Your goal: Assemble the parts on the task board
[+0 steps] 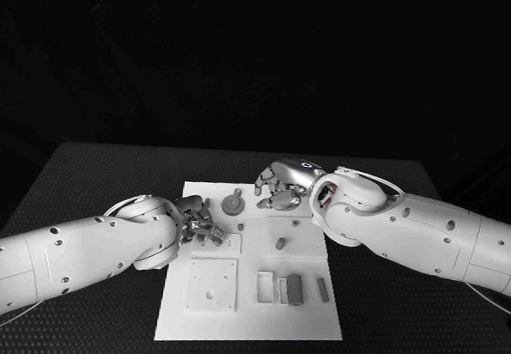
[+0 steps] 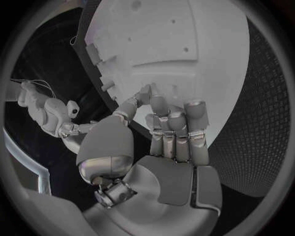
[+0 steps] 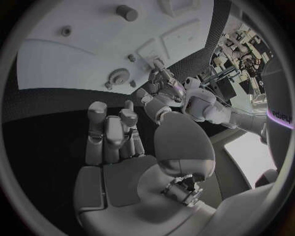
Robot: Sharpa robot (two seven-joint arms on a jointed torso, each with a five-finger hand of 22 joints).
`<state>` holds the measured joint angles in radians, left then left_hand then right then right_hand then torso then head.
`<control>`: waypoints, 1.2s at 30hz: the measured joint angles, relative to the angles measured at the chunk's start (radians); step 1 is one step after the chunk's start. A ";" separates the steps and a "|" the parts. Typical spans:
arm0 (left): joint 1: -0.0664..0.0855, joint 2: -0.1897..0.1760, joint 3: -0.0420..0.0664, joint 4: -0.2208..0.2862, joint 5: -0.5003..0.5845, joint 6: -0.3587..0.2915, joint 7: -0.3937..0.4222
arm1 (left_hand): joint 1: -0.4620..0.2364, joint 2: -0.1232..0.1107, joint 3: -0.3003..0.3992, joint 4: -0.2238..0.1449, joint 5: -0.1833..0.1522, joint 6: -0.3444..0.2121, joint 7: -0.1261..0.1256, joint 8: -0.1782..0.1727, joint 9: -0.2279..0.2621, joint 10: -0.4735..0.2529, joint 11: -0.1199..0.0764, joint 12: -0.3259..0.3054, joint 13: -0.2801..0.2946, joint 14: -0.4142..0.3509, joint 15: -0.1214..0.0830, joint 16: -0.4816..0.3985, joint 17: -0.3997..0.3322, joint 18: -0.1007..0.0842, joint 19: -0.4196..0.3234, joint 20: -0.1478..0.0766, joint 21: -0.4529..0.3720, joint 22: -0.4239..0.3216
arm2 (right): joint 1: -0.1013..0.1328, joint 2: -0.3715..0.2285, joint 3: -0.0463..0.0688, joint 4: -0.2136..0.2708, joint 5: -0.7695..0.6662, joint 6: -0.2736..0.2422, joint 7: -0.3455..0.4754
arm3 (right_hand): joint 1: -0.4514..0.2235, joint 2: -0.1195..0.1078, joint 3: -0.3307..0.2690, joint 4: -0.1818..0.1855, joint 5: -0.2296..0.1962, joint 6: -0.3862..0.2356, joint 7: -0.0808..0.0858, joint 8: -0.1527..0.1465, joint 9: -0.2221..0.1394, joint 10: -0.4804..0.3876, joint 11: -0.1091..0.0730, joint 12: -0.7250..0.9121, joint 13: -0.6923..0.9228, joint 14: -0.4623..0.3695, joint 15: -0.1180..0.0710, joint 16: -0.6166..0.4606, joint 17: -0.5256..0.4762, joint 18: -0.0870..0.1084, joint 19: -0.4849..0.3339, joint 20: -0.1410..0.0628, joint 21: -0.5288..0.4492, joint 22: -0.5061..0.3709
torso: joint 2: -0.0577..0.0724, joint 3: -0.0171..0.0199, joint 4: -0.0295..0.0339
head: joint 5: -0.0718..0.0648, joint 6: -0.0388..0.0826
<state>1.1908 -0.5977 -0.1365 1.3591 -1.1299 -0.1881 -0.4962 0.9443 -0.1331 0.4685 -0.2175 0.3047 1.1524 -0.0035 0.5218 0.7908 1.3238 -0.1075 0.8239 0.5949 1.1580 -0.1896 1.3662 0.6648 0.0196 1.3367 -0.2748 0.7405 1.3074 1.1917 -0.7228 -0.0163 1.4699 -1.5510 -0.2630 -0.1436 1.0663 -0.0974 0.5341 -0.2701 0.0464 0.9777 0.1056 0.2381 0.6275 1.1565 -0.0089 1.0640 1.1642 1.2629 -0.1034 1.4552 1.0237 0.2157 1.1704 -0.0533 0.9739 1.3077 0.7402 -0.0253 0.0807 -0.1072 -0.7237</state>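
The white task board (image 1: 250,313) lies in the middle of the black table. On it are a gear (image 1: 232,202), a small peg (image 1: 282,243) and cylinders (image 1: 295,289) lying flat. My left hand (image 1: 198,220) hangs over the board's left side beside a square plate (image 1: 220,243). Its fingers (image 2: 175,130) are curled in, with the thumb close to the forefinger, and whether anything sits between them is hidden. My right hand (image 1: 281,183) hovers over the board's far edge near the gear (image 3: 115,77), its fingers (image 3: 110,130) loosely apart and holding nothing.
A larger square plate (image 1: 212,283) with small holes lies on the board's near left. A round peg (image 3: 127,12) stands on the board. Black table (image 1: 421,339) surrounds the board on all sides.
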 measured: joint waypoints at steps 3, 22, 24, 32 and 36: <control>0.000 0.001 0.000 -0.001 -0.004 -0.001 0.001 | 0.000 0.000 0.000 0.000 0.000 0.000 0.000 0.000 0.000 0.000 0.000 0.000 0.000 0.000 0.000 0.000 0.000 0.000 0.000 0.000 0.000 0.000 | 0.000 0.000 0.000 0.000 0.000 0.000 0.000 | 0.000 0.000 0.000 0.000 0.000 0.000 0.000 0.000 0.000 0.000 0.000 0.000 0.000 0.000 0.000 0.000 0.000 0.000 0.000 0.000 0.000 0.000 | 0.000 -0.0001 0.0001 | 0.001 0.001; -0.001 0.010 -0.001 -0.026 -0.011 0.003 0.001 | -0.001 0.001 -0.001 -0.001 -0.008 0.000 0.000 0.000 0.000 0.000 0.000 0.000 0.000 0.000 0.000 0.000 0.000 0.000 0.000 0.000 0.000 0.000 | 0.000 0.000 0.000 -0.005 0.001 0.000 0.000 | 0.000 0.000 0.003 0.003 0.000 0.000 0.000 0.000 0.000 0.000 0.000 0.000 0.000 0.000 0.000 0.000 0.000 0.000 0.001 0.002 0.000 0.000 | 0.000 0.0011 -0.0007 | 0.003 -0.001; -0.001 0.013 -0.001 -0.028 -0.012 0.004 0.001 | -0.001 0.001 -0.001 -0.001 -0.012 0.000 0.000 0.000 0.000 0.000 0.000 0.000 0.000 0.000 0.000 0.000 0.000 0.000 0.001 -0.001 0.000 0.000 | 0.000 0.000 0.000 -0.005 0.001 0.000 0.000 | 0.000 0.000 0.003 0.003 0.000 0.000 0.000 0.000 0.000 0.000 0.000 0.000 0.000 0.000 0.000 0.000 0.000 0.000 0.000 0.004 0.000 0.000 | 0.000 0.0012 -0.0009 | 0.004 -0.001; -0.005 0.018 0.000 -0.034 -0.012 0.005 0.001 | -0.001 0.001 -0.001 -0.001 -0.012 0.000 0.000 -0.003 0.000 0.000 0.000 0.000 0.000 0.002 0.002 0.000 0.000 0.000 0.001 0.000 0.000 0.000 | 0.000 0.001 0.000 -0.005 0.001 0.000 0.000 | 0.000 0.000 0.003 0.003 0.000 0.000 0.000 0.000 0.001 0.000 0.000 0.000 0.000 0.000 0.000 0.000 0.000 0.000 0.004 0.000 0.000 0.000 | 0.001 0.0011 -0.0012 | 0.004 -0.002; -0.005 0.018 0.000 -0.035 -0.013 0.008 0.002 | -0.001 0.001 -0.001 -0.001 -0.013 0.000 0.000 -0.003 0.000 0.000 0.000 0.000 -0.001 0.002 0.002 0.000 0.000 0.000 0.001 0.000 0.000 0.001 | 0.000 0.001 0.000 -0.005 0.001 0.000 0.000 | 0.000 0.000 0.003 0.003 0.000 0.000 0.000 0.000 0.001 0.000 0.000 0.000 0.000 0.000 0.000 0.000 0.000 0.000 0.004 0.000 0.000 0.000 | 0.001 0.0012 -0.0012 | 0.003 -0.002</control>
<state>1.1857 -0.5800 -0.1365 1.3243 -1.1425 -0.1801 -0.4942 0.9431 -0.1320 0.4672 -0.2188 0.2920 1.1519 -0.0039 0.5188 0.7909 1.3240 -0.1073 0.8238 0.5940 1.1599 -0.1878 1.3661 0.6649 0.0196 1.3374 -0.2750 0.7404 1.3081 1.1917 -0.7222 -0.0162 1.4649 -1.5495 -0.2629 -0.1436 1.0664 -0.0974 0.5369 -0.2675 0.0464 0.9776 0.1057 0.2381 0.6281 1.1566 -0.0089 1.0640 1.1642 1.2630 -0.1032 1.4552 1.0241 0.2157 1.1741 -0.0531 0.9739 1.3077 0.7408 -0.0242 0.0795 -0.1039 -0.7260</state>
